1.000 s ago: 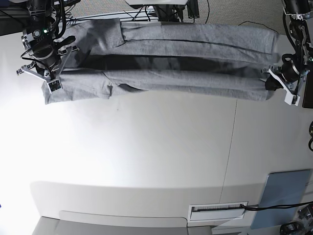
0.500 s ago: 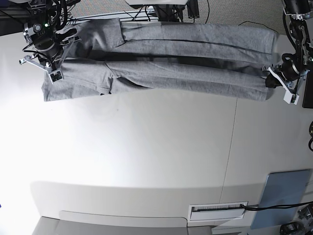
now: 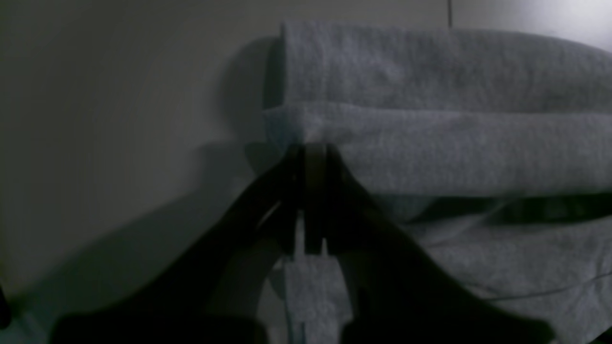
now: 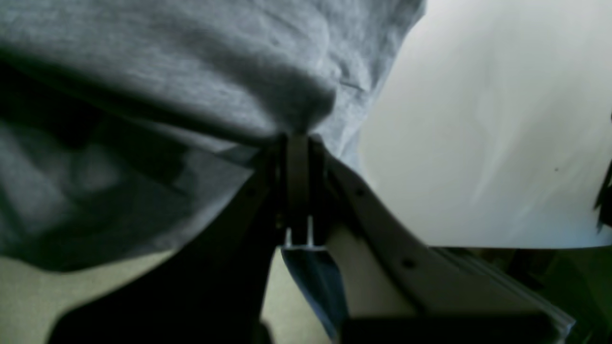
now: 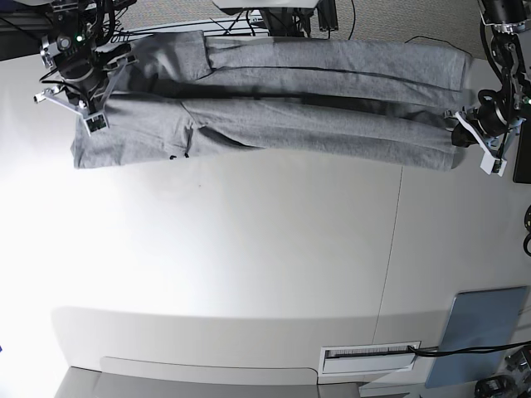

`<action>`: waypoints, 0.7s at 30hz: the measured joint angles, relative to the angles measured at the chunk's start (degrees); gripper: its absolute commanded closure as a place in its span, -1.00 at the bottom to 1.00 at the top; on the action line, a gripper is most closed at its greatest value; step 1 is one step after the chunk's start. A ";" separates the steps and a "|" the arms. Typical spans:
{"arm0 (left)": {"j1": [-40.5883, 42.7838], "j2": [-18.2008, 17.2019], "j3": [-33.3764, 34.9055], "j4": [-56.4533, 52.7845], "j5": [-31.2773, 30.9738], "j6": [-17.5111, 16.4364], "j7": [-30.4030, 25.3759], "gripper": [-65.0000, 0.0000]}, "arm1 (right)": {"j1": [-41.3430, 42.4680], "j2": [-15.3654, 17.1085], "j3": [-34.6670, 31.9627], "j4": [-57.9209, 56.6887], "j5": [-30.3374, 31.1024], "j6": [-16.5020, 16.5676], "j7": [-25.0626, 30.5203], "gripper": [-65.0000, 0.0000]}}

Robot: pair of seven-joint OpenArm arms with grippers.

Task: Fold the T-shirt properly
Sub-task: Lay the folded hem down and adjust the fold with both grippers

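The T-shirt lies stretched in a long folded band across the far edge of the table. The left hand is clamped on one end of it, the right hand on the other.

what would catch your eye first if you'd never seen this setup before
The grey T-shirt, stretched as a long band across the far edge of the white table, stands out first. Next are the two arms holding it: the left gripper is shut on the cloth at the base view's right end, and the right gripper is shut on it at the left end.
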 measured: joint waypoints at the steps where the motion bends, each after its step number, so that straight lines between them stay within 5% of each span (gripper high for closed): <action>1: 0.00 0.02 0.00 0.00 0.00 0.00 0.00 1.00 | -0.33 0.00 0.00 0.00 -0.02 0.02 0.02 1.00; 12: 0.00 -0.55 0.00 0.00 -0.37 -0.02 2.56 1.00 | -0.59 0.00 0.00 0.00 0.00 -0.28 0.28 1.00; 21: 0.00 -4.94 0.00 0.04 -9.94 -0.02 7.17 1.00 | -0.59 0.00 0.00 0.00 0.02 -1.70 0.44 1.00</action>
